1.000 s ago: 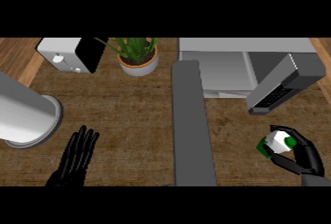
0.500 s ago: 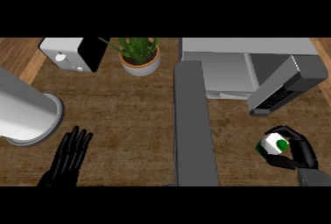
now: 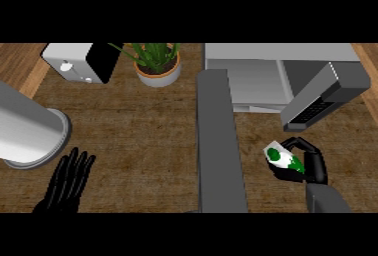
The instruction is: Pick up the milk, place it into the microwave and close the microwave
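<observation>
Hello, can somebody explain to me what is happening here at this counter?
The robot's right hand is curled around the milk, just in front of the microwave, whose door stands open. The milk is not yet inside. The left hand rests open at the lower left, beside a grey cylinder, holding nothing. A plant and a white appliance stand at the back of the counter.

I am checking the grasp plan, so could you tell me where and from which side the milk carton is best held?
Grip the milk carton across its narrow body, from its right: the right hand already curls round it there, leaving the green-marked face showing.
</observation>
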### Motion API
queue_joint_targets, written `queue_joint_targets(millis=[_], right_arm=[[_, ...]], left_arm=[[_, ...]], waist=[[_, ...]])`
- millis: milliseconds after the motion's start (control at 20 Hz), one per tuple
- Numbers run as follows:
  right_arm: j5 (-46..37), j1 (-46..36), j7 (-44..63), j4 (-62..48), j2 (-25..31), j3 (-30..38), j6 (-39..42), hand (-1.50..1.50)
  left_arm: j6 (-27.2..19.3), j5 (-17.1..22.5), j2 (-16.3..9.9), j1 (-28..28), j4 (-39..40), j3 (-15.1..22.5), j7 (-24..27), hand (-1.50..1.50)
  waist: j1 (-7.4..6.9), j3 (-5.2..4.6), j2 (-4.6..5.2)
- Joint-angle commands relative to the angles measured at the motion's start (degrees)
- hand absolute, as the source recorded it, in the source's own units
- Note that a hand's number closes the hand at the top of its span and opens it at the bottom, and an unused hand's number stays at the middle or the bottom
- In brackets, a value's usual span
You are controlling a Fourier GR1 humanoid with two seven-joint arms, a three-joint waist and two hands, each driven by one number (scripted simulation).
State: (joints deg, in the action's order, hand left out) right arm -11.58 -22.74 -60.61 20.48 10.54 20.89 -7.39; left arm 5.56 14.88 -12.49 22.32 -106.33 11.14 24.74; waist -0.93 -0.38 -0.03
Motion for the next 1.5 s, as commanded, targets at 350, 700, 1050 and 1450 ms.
queue_joint_targets(millis=[350,700,1050,1450], right_arm=[[1.6,1.0,-5.9,4.5,-10.3,-3.1,-1.9,1.5],[9.1,0.6,2.9,14.7,-10.5,-12.3,-8.4,1.5],[8.4,0.8,12.2,22.8,-8.1,-15.0,-14.5,1.5],[4.7,-9.4,19.2,15.3,-9.6,-15.8,-22.0,1.5]], left_arm=[[4.1,1.5,-1.0,1.8,1.2,-2.9,1.6,-1.5],[7.1,3.9,-1.6,1.8,3.7,-5.9,1.7,-1.5],[7.2,2.8,-1.1,1.2,3.0,-7.8,1.0,-1.5],[9.0,3.2,-0.3,0.0,3.5,-9.8,-0.7,-1.5]], waist=[[0.43,0.4,0.02],[0.66,0.35,-0.21],[0.74,0.37,-0.06],[0.27,0.4,0.11]])
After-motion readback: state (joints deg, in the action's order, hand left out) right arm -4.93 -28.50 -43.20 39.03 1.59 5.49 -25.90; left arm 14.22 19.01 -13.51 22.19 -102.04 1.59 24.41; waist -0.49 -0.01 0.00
